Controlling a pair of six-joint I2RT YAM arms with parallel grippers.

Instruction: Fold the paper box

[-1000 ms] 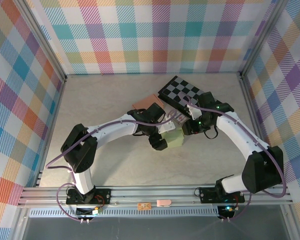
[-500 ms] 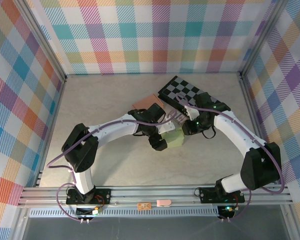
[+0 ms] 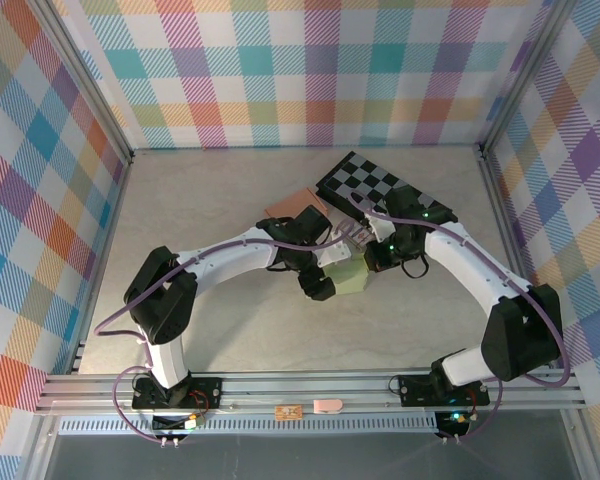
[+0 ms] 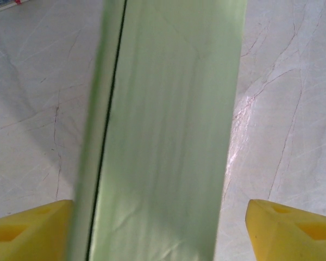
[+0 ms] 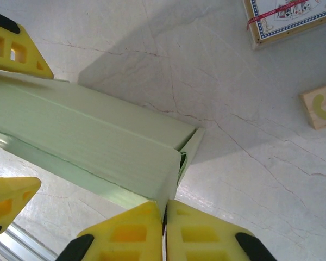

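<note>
Where both arms meet at mid-frame in the top view, the left gripper (image 3: 325, 283) and right gripper (image 3: 366, 262) flank the pale green paper box (image 3: 349, 278) on the surface (image 3: 210, 210). In the left wrist view, the jaws stand released and wide. The box runs up the frame between them, and the lower-right finger (image 4: 293, 228) is clear of it. In the right wrist view, at bottom centre, the jaws are clenched on the box's thin corner edge.

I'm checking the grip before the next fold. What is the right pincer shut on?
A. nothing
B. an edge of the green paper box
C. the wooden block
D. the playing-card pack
B: the right pincer is shut, with the thin end edge of the paper box caught between its pads.
</note>
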